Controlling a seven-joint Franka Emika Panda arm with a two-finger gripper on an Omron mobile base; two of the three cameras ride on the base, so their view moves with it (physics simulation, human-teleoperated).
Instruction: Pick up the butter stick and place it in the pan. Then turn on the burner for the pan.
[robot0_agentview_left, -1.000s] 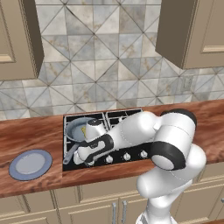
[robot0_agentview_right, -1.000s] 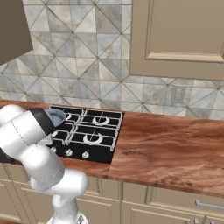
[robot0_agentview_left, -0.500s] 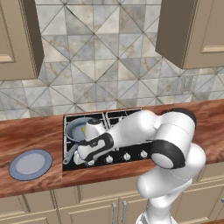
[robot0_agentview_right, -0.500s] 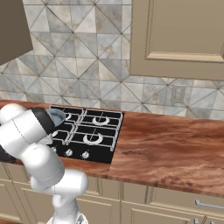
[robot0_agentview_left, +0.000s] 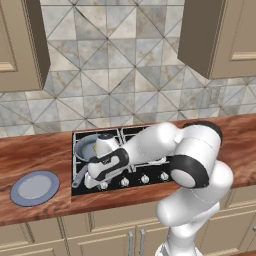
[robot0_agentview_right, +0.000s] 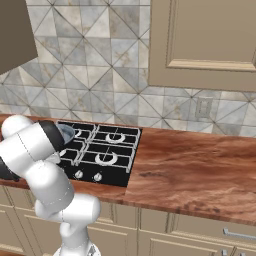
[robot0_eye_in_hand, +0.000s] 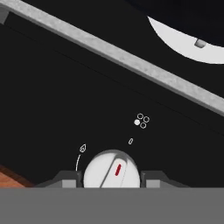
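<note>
Pan (robot0_agentview_left: 86, 146) on rear-left burner, handle (robot0_agentview_left: 80, 175) toward front-left; pincer (robot0_eye_in_hand: 112, 180) open around knob (robot0_eye_in_hand: 112, 173).

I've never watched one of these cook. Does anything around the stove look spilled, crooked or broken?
Nothing stands out. The pan sits on the cooktop with the butter stick inside, the plate lies flat on the counter, and the end effector flanks a knob.

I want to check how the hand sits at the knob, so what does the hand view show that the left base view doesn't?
Hand view: a white knob with a red mark sits between the hand's dark fingertips, one on each side, beside printed flame and burner symbols.

Left base view: the pan with the yellow butter stick in it, the blue-grey plate on the counter, and the other knobs.

Both: the black cooktop.
</note>
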